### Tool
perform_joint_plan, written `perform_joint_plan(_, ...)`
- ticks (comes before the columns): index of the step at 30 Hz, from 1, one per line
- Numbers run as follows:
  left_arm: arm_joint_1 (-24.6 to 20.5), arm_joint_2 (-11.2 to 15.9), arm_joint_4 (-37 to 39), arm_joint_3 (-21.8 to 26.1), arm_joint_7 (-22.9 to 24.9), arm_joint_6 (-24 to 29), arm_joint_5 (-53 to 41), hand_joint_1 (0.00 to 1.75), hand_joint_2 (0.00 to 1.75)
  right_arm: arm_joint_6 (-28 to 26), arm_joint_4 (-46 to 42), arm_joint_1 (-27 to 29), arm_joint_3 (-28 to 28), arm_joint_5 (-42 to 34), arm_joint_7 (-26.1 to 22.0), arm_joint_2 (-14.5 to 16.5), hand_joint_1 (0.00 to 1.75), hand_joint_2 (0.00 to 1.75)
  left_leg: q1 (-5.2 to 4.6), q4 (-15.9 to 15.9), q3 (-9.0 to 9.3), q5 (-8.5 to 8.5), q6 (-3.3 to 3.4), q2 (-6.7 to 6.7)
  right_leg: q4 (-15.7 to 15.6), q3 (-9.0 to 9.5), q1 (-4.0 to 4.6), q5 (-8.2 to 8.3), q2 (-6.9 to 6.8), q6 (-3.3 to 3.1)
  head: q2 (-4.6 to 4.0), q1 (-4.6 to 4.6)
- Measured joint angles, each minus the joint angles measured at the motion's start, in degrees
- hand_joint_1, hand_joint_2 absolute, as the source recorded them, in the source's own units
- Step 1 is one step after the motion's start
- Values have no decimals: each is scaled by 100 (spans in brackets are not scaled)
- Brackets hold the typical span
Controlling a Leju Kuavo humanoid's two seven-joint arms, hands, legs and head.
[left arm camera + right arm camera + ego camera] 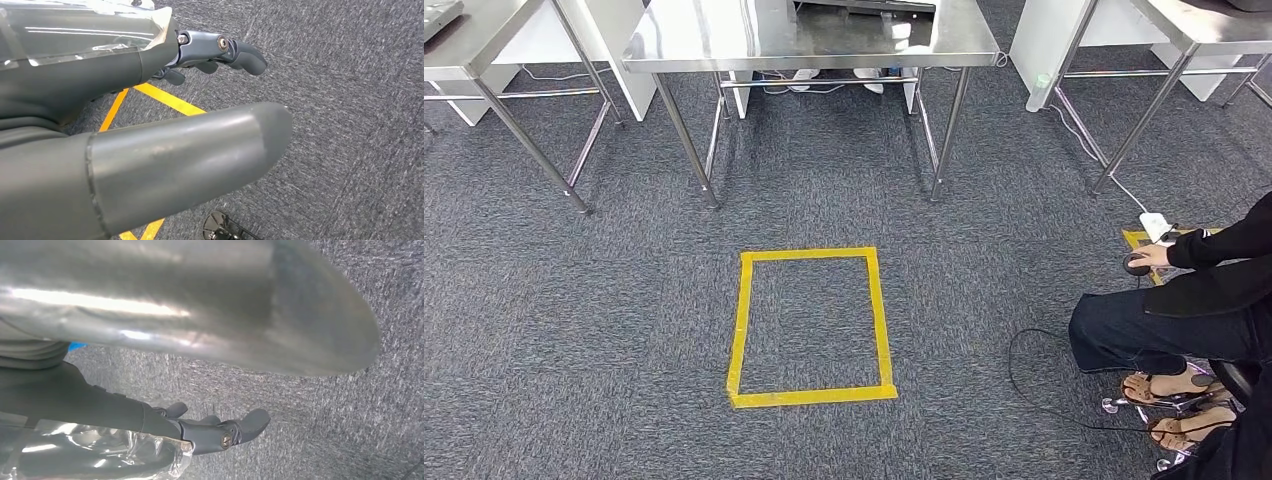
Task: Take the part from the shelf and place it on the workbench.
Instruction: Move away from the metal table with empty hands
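My left hand (165, 115) hangs over grey carpet, its thick grey thumb and darker fingers (220, 52) apart, with nothing held. My right hand (200, 390) also hangs above the carpet, thumb and dark fingers (225, 432) spread, holding nothing. A steel workbench (724, 45) stands ahead of me in the head view, a dark device at the far edge of its top. I see no part or shelf.
A yellow tape rectangle (742, 320) marks the carpet in front of the workbench. More steel tables stand at the left (464, 50) and right (1214, 25). A seated person (1184, 310) is at the right with a mouse, and cables (1034, 380) lie on the floor.
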Motion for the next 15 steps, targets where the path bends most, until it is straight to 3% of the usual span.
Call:
perform_joint_plan(2, -2, 10, -1, -1, -6, 1, 1, 0, 0, 10, -1, -17, 0, 27, 29, 5, 0, 0, -4, -7, -9, 7, 79, -6, -26, 24, -16, 22, -12, 43, 0, -1)
perform_joint_plan(4, -5, -3, -1, -1, -11, 3, 0, 0, 0, 26, -2, -35, 0, 40, 43, -7, 0, 0, 32, -137, 35, 86, 145, -13, 77, -13, 20, -54, -17, 47, 0, 5)
perform_joint_plan(5, -8, -14, -1, -1, -13, 4, -1, 0, 0, 36, -2, -44, 0, 40, 48, -13, 0, 0, 55, -200, 50, 130, 166, -20, 267, -104, 31, -176, -12, 29, 0, 11)
perform_joint_plan(7, -12, -29, -1, -1, -15, 10, -2, 0, 0, 52, -1, -53, -1, 37, 60, -19, 0, 0, 77, -237, 17, 178, 174, -49, 972, -444, 6, -548, -2, -15, 0, 15)
perform_joint_plan(9, -10, -32, -1, -1, -5, 21, -3, 0, 0, 55, 0, -54, -2, 42, 71, -22, 0, 0, 92, -219, -43, 206, 139, -105, 1544, -703, -32, -762, -2, 32, 0, 13)
perform_joint_plan(10, -9, -34, 0, -1, 3, 28, -3, 0, 0, 55, 0, -54, -2, 45, 75, -27, 0, 0, 109, -199, -75, 219, 113, -141, 1533, -681, -56, -730, -2, 98, 0, 12)
perform_joint_plan(11, -9, -38, 1, 0, 12, 34, -3, 0, 0, 56, 0, -55, -2, 51, 79, -33, 0, 0, 136, -162, -113, 227, 78, -185, 1289, -540, -91, -615, 6, 187, 0, 12)
perform_joint_plan(13, -12, -36, 0, 1, 24, 46, 1, 0, 0, 72, 1, -68, -1, 74, 86, -35, 0, 0, 172, -29, -215, 215, -28, -278, 552, -154, -156, -353, 111, 343, 0, 28)
perform_joint_plan(14, -13, -30, -1, 2, 29, 55, 4, 0, 0, 84, 1, -77, -1, 88, 90, -32, 0, 0, 173, 46, -262, 196, -84, -323, 326, -47, -169, -273, 160, 334, 0, 33)
perform_joint_plan(15, -14, -25, -2, 2, 33, 65, 9, 0, 0, 96, 1, -89, 0, 104, 97, -29, 0, 0, 167, 101, -300, 184, -133, -357, 245, -19, -168, -244, 194, 279, 0, 38)
